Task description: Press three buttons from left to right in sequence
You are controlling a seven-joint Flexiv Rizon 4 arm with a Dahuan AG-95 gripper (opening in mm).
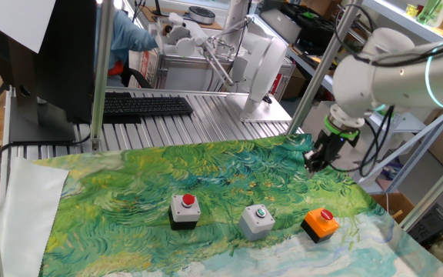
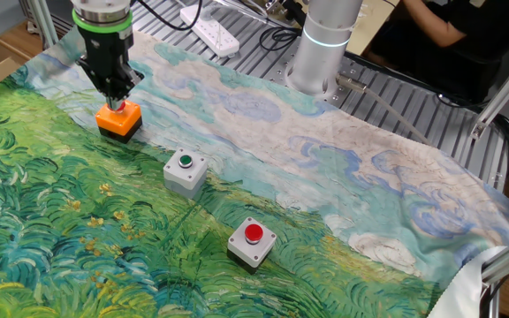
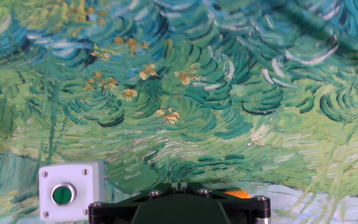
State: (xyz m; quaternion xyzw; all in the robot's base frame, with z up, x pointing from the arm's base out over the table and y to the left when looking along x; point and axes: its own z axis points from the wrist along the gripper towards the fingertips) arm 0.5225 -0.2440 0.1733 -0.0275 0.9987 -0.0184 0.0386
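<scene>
Three buttons stand in a row on the painted cloth (image 1: 129, 192). The black-and-white box with a red button (image 1: 184, 209) (image 2: 252, 240) is at one end. The grey box with a green button (image 1: 258, 219) (image 2: 185, 168) (image 3: 67, 191) is in the middle. The orange box with a red button (image 1: 320, 223) (image 2: 119, 119) is at the other end, and only a sliver of the orange box (image 3: 241, 194) shows in the hand view. My gripper (image 1: 316, 160) (image 2: 115, 88) (image 3: 178, 185) hangs over the orange box, fingertips together and holding nothing. It does not touch the button.
A black keyboard (image 1: 144, 105) and a monitor lie behind the cloth on the slatted table. Upright aluminium posts (image 1: 98, 77) frame the table. The arm's base (image 2: 325, 44) and a white power strip (image 2: 212, 34) sit at the cloth's far edge.
</scene>
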